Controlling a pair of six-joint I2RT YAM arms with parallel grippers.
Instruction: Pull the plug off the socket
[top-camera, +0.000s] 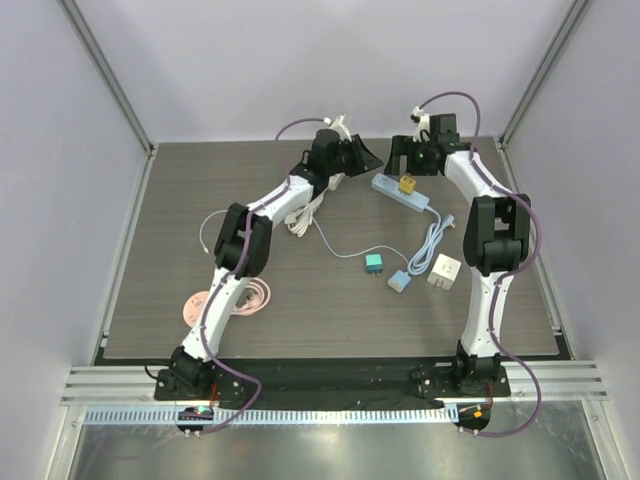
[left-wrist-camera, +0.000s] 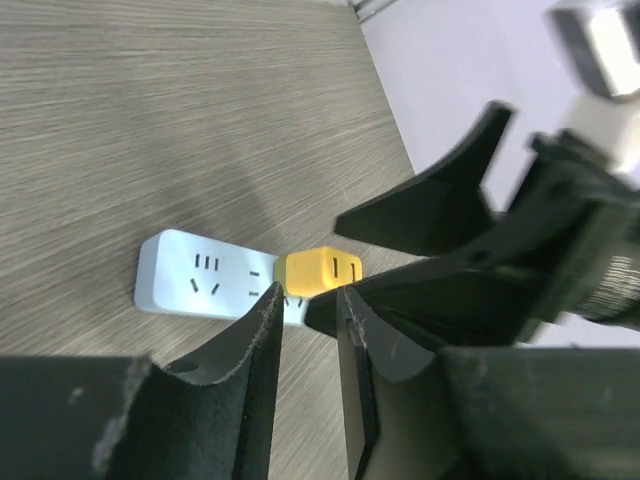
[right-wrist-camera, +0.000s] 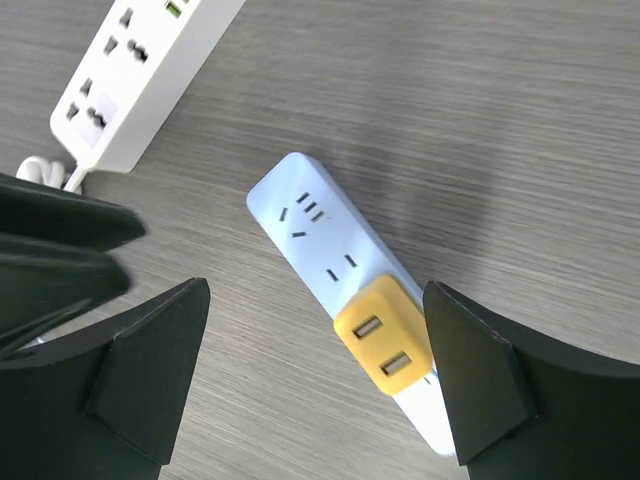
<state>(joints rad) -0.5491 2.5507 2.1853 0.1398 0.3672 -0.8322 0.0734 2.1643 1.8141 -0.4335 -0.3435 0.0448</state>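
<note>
Nearest to the arm bases, a pink disc and a coil of pink cable lie flat on the desk (top-camera: 160, 250) beside the left arm. A little farther, toward the right arm, there are a white cube adapter (top-camera: 445, 272), a pale blue plug (top-camera: 399, 282) and a teal adapter (top-camera: 374, 263), with thin white cable (top-camera: 432, 240) curling near them.

Farther back lies the light blue socket strip (right-wrist-camera: 320, 240). The yellow plug (right-wrist-camera: 385, 345) is seated in it, near the middle of the strip. A white power strip (right-wrist-camera: 140, 90) lies beside it, apart from it.

At the far side of the desk both tools meet over the strips. The right tool (right-wrist-camera: 315, 380) is spread wide and holds nothing; the yellow plug shows between its two fingers (right-wrist-camera: 480, 390), which do not touch it. The left tool (left-wrist-camera: 310, 295) is narrow, with only a small gap and nothing in it, and its tips point toward the yellow plug.
</note>
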